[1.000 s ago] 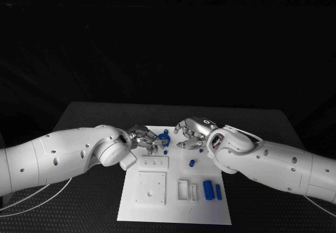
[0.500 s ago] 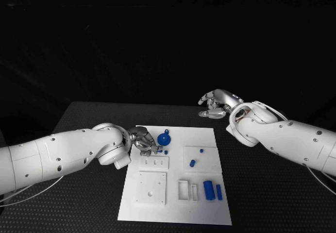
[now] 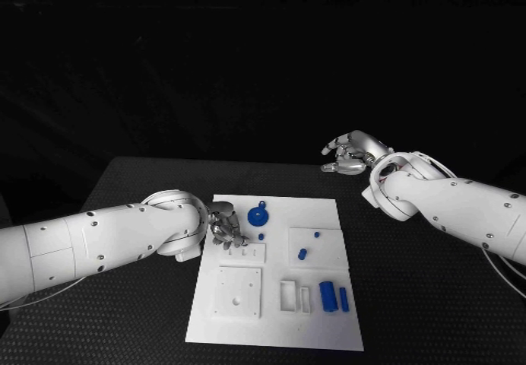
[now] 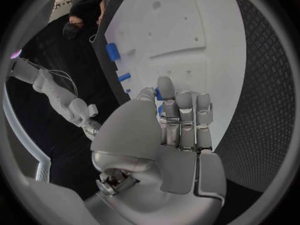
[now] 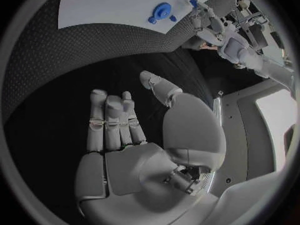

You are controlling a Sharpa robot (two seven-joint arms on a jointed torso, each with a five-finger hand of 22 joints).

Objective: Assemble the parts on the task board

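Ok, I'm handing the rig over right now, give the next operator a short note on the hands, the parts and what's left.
Left hand: over the task board's left edge, fingers curled beside a small blue peg; whether it holds a part, I cannot tell.
Right hand: raised off the board past its far right corner, open, holding nothing.
Parts: round blue knob at the board's far end; two small blue pieces on the raised square plate; two blue bars lying loose at the near right.
Left: the bars, probably more, need seating.

right hand (image 3: 353, 154) withdrawn off the task board (image 3: 274, 304), empty
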